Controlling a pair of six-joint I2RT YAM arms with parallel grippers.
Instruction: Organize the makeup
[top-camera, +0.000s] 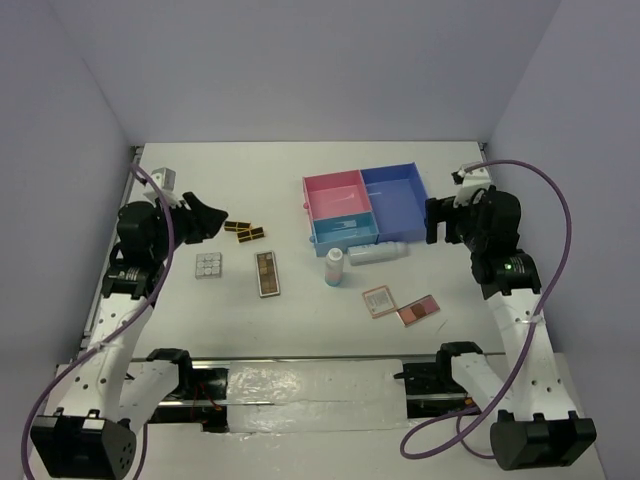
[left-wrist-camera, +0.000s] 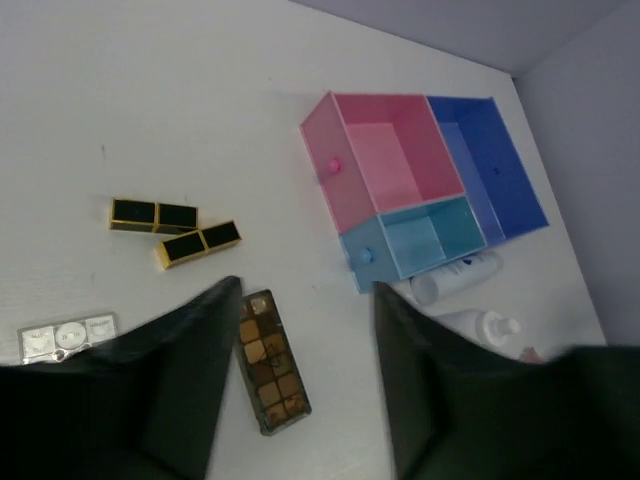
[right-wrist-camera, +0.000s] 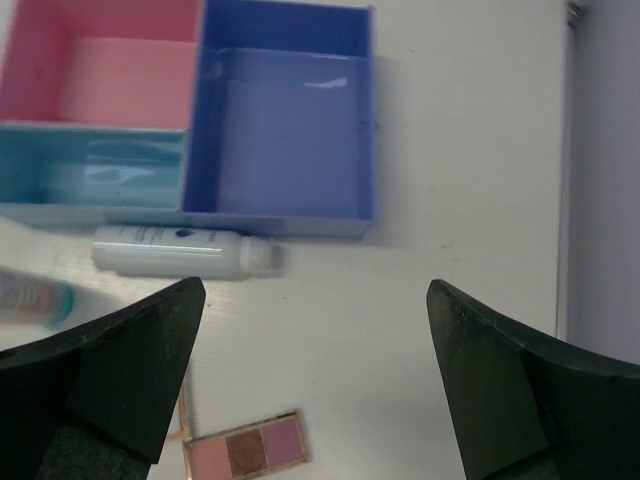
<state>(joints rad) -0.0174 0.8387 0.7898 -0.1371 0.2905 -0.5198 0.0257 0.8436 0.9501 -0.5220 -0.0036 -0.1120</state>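
**Makeup (top-camera: 267, 274) loose on the table (top-camera: 200, 330), none in the tray, both grippers empty**

Far left: left gripper (top-camera: 218, 220) is raised over the table's left side. Its fingers (left-wrist-camera: 190, 370) are spread apart with nothing between them.

Below it in the top view lies the white grid palette (top-camera: 208, 267), flat, also seen at the left edge of the left wrist view (left-wrist-camera: 65, 337).

Just right of the gripper tip are two black-gold pieces (top-camera: 237, 226), lying flat and near each other at a slight angle (left-wrist-camera: 153, 214).

Next right is the long brown palette (top-camera: 267, 274), flat, with its pans facing up. In the left wrist view it shows between the two fingers (left-wrist-camera: 270, 360), lower down on the table.

Centre-right is the tray (top-camera: 361, 190), with pink, dark blue and light blue compartments. Nothing is clearly visible inside any of them (right-wrist-camera: 290, 215).

In front of the tray are two whitish bottles. The upright bottle (top-camera: 335, 266) stands near the tray's light blue corner. The lying bottle (top-camera: 378, 252) is on its side, just beside the tray's near wall (right-wrist-camera: 180, 250).

Nearer the arms are two square compacts (top-camera: 379, 300), open and flat, just beside each other. One shows pink and brown pans (right-wrist-camera: 245, 450).

Far right: right gripper (top-camera: 435, 220) is just beside the tray's right wall, above the table. Its fingers (right-wrist-camera: 130, 360) are wide apart and hold nothing.
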